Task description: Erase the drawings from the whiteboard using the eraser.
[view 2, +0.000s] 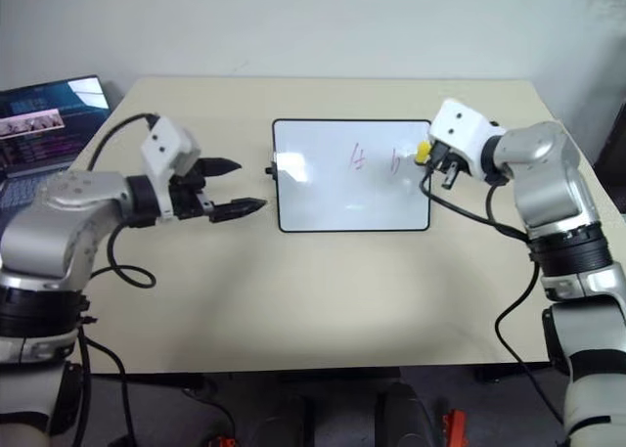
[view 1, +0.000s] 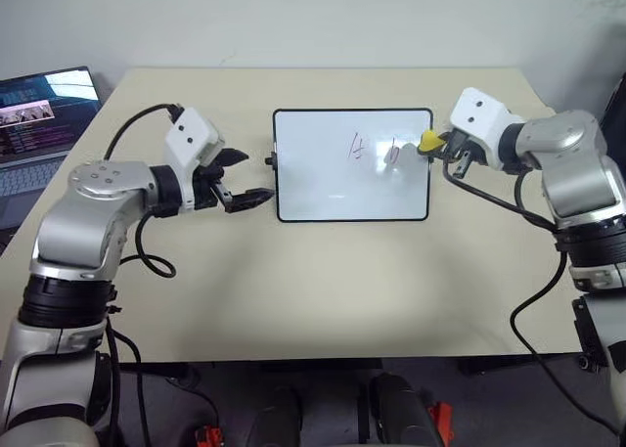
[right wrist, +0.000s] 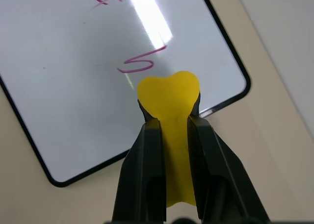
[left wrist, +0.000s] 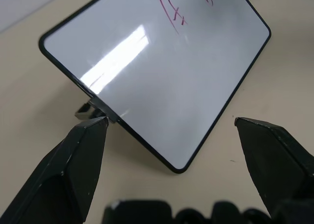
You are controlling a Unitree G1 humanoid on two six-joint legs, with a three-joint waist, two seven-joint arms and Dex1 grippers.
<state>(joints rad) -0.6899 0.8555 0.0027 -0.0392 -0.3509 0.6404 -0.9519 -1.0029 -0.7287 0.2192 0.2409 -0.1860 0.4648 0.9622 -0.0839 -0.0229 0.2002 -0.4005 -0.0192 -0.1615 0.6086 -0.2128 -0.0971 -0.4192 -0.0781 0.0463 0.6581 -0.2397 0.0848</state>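
Beige table (view 1: 323, 290) bears the whiteboard (view 1: 323, 188); right pincer (right wrist: 169, 121) pinches the eraser (right wrist: 169, 94), left pincer (view 1: 245, 178) spread

The eraser (right wrist: 169, 99) clamped in the right tool (right wrist: 169, 131) is bright yellow between black fingers (right wrist: 144, 155). Just beyond its tip the whiteboard (view 1: 323, 188) is glossy white with a thin black frame, carrying reddish-pink drawings (right wrist: 137, 64). The desk (view 1: 313, 290) is pale beige. The left tool (left wrist: 171, 126) has black fingers on a white housing.
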